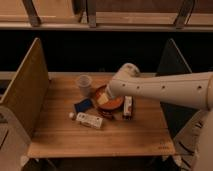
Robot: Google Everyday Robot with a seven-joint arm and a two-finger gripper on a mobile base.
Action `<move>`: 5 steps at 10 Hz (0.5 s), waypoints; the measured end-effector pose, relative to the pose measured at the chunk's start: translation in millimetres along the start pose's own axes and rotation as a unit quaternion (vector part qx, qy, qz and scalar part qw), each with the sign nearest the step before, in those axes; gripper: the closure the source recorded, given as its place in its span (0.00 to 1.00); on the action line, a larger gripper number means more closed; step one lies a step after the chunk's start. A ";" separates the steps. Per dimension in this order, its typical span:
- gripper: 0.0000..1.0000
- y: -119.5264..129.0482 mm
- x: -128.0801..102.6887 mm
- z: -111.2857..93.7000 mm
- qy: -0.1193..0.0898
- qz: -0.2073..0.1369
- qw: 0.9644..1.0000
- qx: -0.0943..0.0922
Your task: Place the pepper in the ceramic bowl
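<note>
Dim throughout, with a warm amber cast. Brightest on the pale arm [165, 90] and the wooden table [100, 135], so probably lit from above and in front. Mild sheen along the arm's upper shell. Near-black band behind the table. Soft shadow under the arm, cast across the ceramic bowl [117, 104] and the end effector [103, 98] just over it.

Arm [165, 90] off-white, thick, rounded casing, small dark dots; pale end effector [103, 98] over ceramic bowl [118, 103].
</note>
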 end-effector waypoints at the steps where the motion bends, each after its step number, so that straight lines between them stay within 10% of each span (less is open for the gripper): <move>1: 0.20 -6.4 14.9 -3.9 0.000 0.028 1.000 0.005; 5: 0.20 6.8 18.8 -4.8 0.006 0.020 1.000 0.006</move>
